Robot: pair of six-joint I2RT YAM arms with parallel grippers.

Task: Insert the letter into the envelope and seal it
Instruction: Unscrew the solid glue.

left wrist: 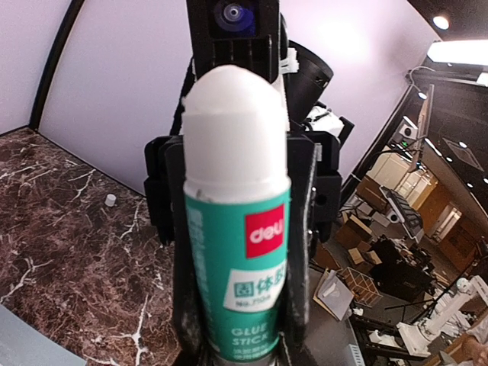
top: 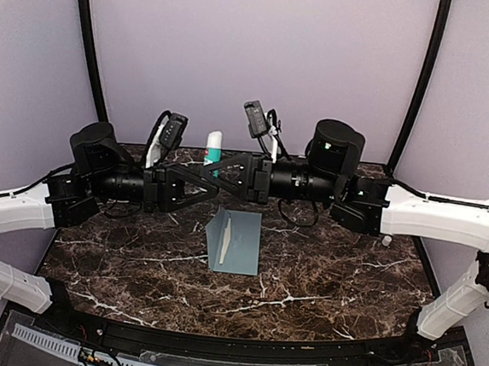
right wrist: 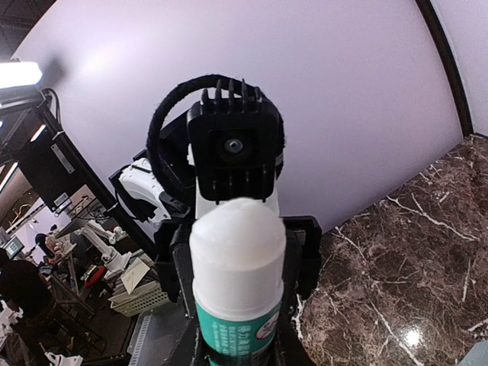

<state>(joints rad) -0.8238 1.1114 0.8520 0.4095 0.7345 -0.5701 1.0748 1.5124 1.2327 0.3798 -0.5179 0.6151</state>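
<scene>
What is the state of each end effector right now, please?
Left end effector: closed, holding the glue stick.
Right end effector: closed on the same glue stick, as far as the views show.

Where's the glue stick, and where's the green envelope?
glue stick (left wrist: 221,236): left wrist view, on its green label.
envelope (top: 244,247): top view, on its flat right part.

Worktop (top: 134,268): dark stone look, white-veined, polished to a gloss.
Envelope (top: 244,250): pale teal paper, matt and smooth.
Glue stick (left wrist: 236,229): smooth white plastic; the teal label is printed, with a slight sheen.
Left hand (left wrist: 240,305), right hand (right wrist: 236,335): matt black plastic, seen flanking the glue stick.
Wall (top: 256,47) behind the glue stick: matt lilac.
</scene>
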